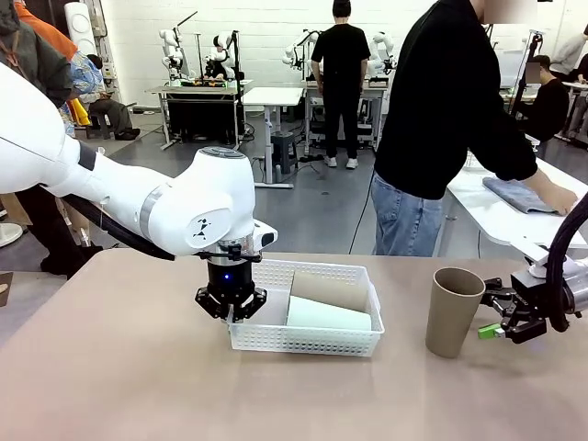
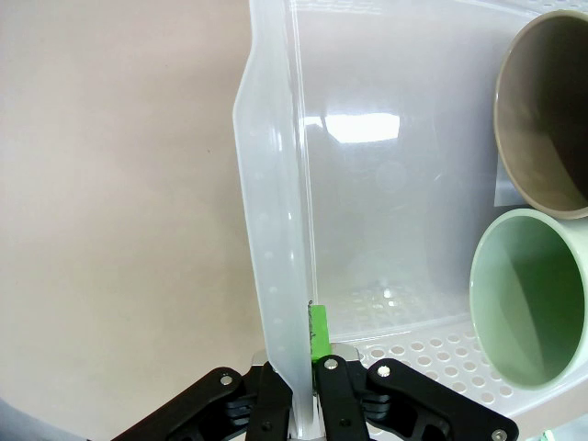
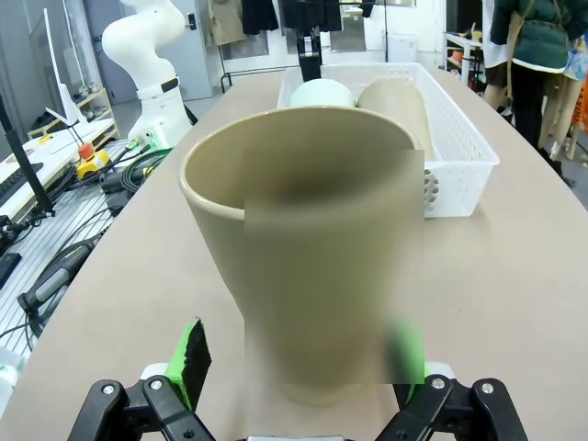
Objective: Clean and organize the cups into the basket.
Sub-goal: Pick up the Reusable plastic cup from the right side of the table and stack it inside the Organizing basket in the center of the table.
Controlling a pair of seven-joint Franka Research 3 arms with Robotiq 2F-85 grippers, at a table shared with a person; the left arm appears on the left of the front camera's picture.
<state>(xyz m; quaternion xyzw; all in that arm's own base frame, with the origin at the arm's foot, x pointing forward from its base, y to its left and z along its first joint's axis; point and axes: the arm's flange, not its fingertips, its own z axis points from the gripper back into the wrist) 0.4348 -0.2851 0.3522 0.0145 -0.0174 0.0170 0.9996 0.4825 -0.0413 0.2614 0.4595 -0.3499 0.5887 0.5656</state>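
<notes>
The white lattice basket [image 1: 276, 338] stands mid-table. A mint green cup [image 1: 329, 317] and a tan cup [image 1: 328, 288] lie on their sides in it. My left gripper [image 1: 231, 310] is shut on the basket's left wall [image 2: 274, 257], pinching it between the fingers [image 2: 318, 342]. The left wrist view looks into the mouths of the mint cup [image 2: 530, 309] and the tan cup [image 2: 544, 119]. Another tan cup [image 1: 452, 310] stands upright on the table at the right. My right gripper [image 1: 491, 312] is open beside it. In the right wrist view this cup [image 3: 303, 248] stands between the spread fingers [image 3: 192, 354].
The table runs on past my right gripper. A person stands beyond the far edge, wiping a white side table [image 1: 501, 216] with a cloth. In the right wrist view the basket [image 3: 457, 147] lies beyond the upright cup.
</notes>
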